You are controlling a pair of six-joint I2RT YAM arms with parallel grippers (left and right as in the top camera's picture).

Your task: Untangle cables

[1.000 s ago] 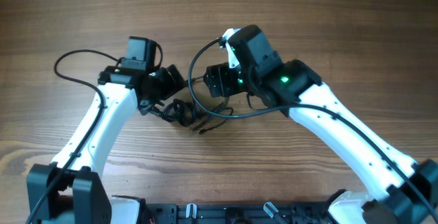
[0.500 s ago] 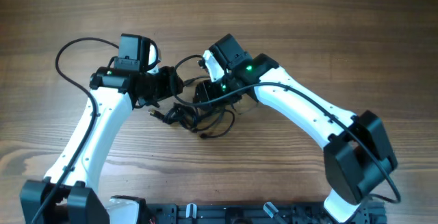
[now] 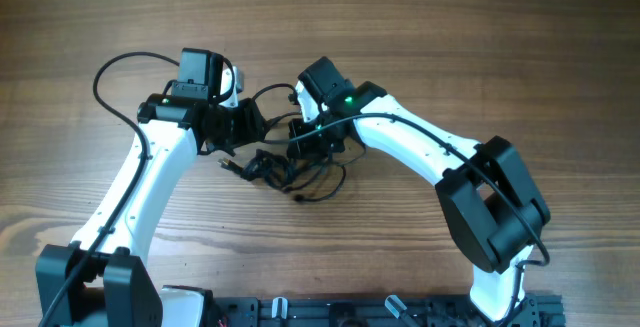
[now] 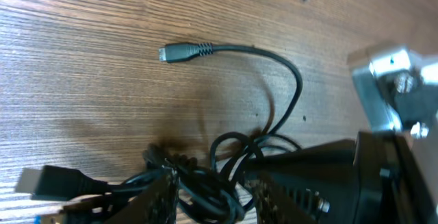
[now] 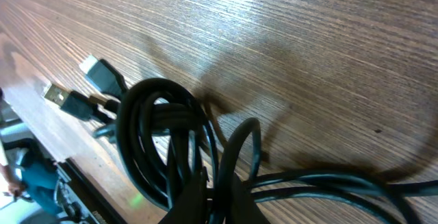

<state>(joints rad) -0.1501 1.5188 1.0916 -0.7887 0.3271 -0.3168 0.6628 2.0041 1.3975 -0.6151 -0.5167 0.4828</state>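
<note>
Black cables (image 3: 272,167) lay in one knotted bundle on the wooden bench (image 3: 500,47), near its middle and between the two arms, with one loose tail trailing toward the near edge. The left end effector (image 3: 248,127) sat at the bundle's left upper side and the right end effector (image 3: 312,139) at its right upper side, close together. In the left wrist view one free strand arced out of the knot and ended in a small ribbed plug (image 4: 179,51) lying flat on the wood, apart from the rest; a wider flat plug (image 4: 40,179) stuck out at the left of the knot. The left fingers (image 4: 156,191) stood part-way closed above the knot, with nothing between them yet. In the right wrist view a tight coil (image 5: 161,138) of several turns lay just ahead of the camera, and strands ran from it to the bottom edge of the frame. The right fingers were mostly out of frame, but nearly closed; any hold could not be told.
</note>
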